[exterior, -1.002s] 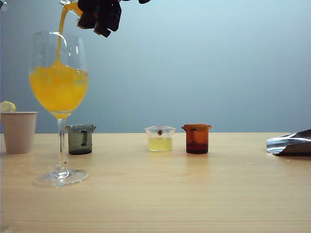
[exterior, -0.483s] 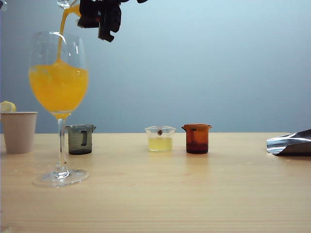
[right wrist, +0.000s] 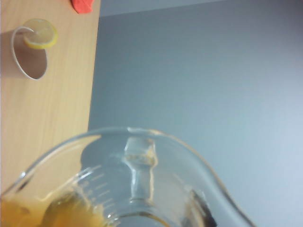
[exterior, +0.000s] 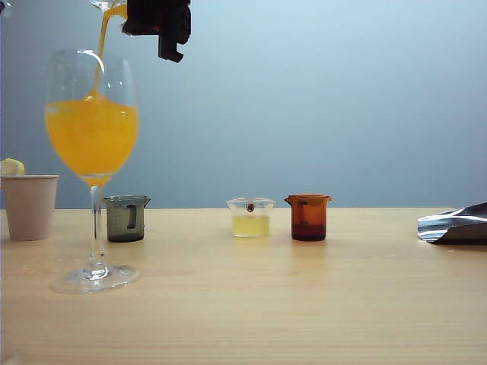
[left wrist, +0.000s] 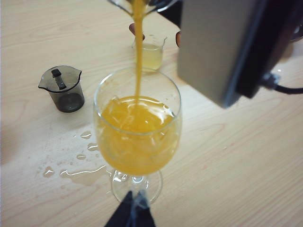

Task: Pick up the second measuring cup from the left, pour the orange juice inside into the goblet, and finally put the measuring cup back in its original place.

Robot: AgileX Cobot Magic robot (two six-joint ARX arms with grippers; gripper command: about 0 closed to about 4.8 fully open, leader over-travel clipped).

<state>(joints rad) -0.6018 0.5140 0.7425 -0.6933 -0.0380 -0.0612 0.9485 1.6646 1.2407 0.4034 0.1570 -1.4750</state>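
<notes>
The second measuring cup point(exterior: 106, 6) hung tipped above your goblet point(exterior: 92, 129), the right gripper point(exterior: 156, 19) clamping it; the left gripper point(left wrist: 130, 215), empty, hung up by the goblet's rim.

Take the goblet point(exterior: 92, 163) as your landmark: it stands on the surface point(exterior: 251, 304) at the left. Directly above it, your right hand point(exterior: 156, 23) holds the second measuring cup point(exterior: 103, 5) tipped, and the orange juice point(exterior: 92, 137) falls from it into the goblet. A paper cup point(exterior: 29, 205) sits left of the goblet. Right of it and further back stands a row of three beakers point(exterior: 126, 218). Your left hand point(left wrist: 131, 215) hovers up by the goblet's rim.
</notes>
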